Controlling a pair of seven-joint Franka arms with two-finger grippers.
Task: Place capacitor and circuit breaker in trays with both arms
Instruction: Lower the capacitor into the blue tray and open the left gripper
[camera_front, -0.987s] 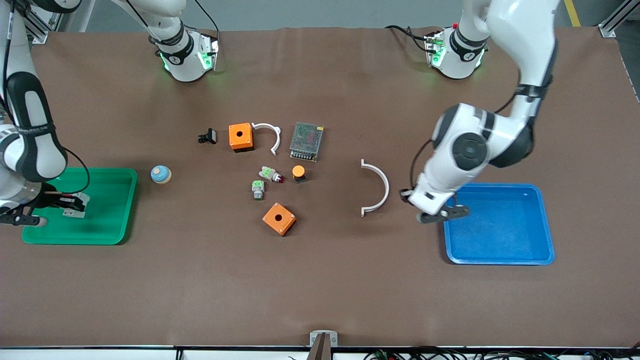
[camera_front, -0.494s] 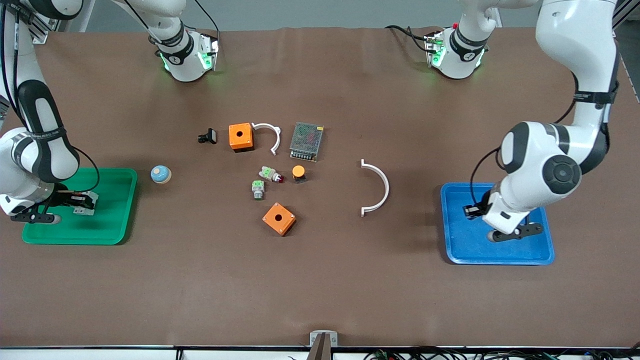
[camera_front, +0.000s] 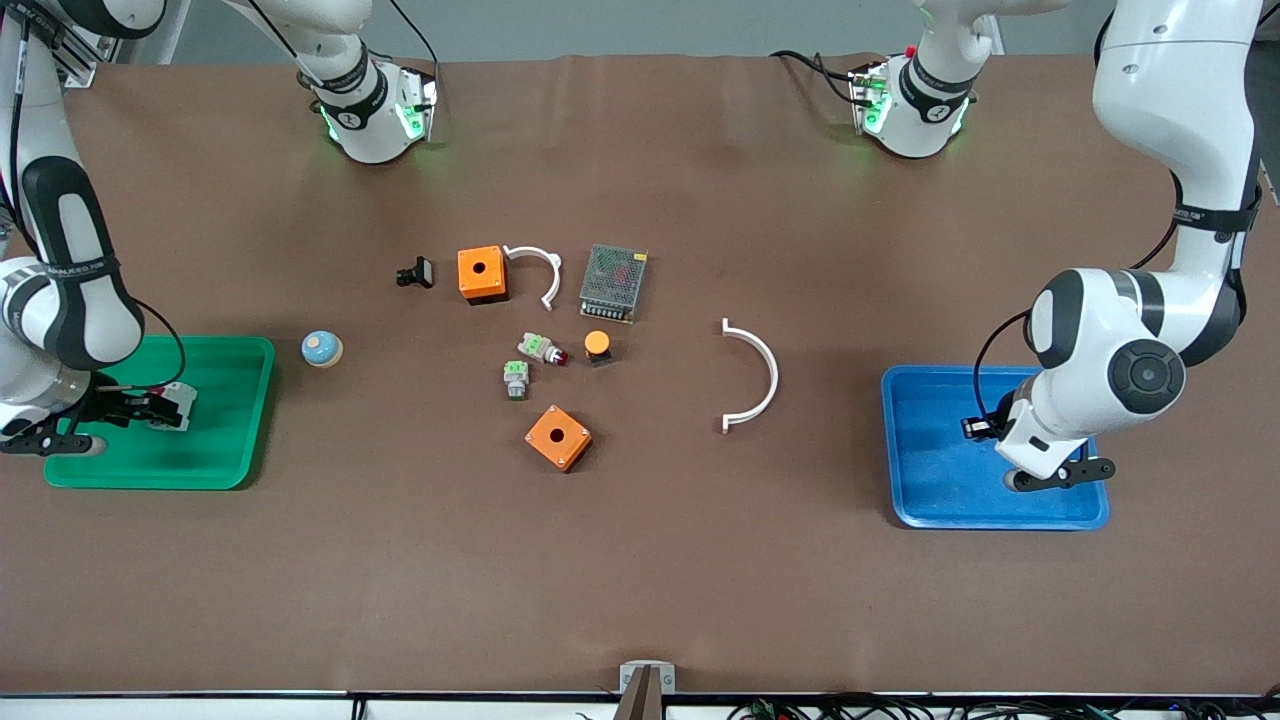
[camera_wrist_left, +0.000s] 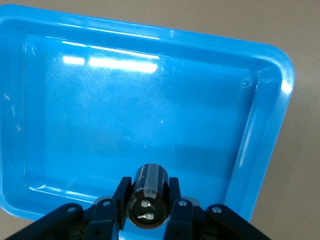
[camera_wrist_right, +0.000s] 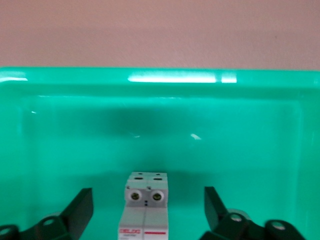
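Spanning the brown table, two white Franka arms work at opposite ends. The left gripper (camera_front: 1045, 480) hangs over the blue tray (camera_front: 940, 500) at the left arm's end of the table; in the left wrist view its fingers (camera_wrist_left: 120, 197) are clenched on the capacitor (camera_wrist_left: 148, 196), a dark stubby cylinder whose terminal end faces the camera, above the tray floor (camera_wrist_left: 125, 115). The right gripper (camera_front: 120, 415) is over the green tray (camera_front: 230, 440) at the right arm's end; in the right wrist view its fingers (camera_wrist_right: 80, 210) stand spread wide and clear of the circuit breaker (camera_wrist_right: 145, 210), a white-grey block that sits between them, released, on the tray floor (camera_wrist_right: 240, 145). In the front view the breaker (camera_front: 178, 403) shows at the gripper's tip.

Loose parts lie in the middle of the table. A black clip (camera_front: 415, 272), an orange box (camera_front: 481, 273), a small white arc (camera_front: 538, 270) and a meshed power supply (camera_front: 613, 282) form the row farthest from the front camera. Nearer lie two green-and-grey push buttons (camera_front: 541, 348) (camera_front: 516, 379), an orange-capped button (camera_front: 597, 345) and a second orange box (camera_front: 558, 437). A large white arc (camera_front: 755, 375) lies toward the blue tray, and a blue-and-tan knob (camera_front: 322, 349) sits just beside the green tray.
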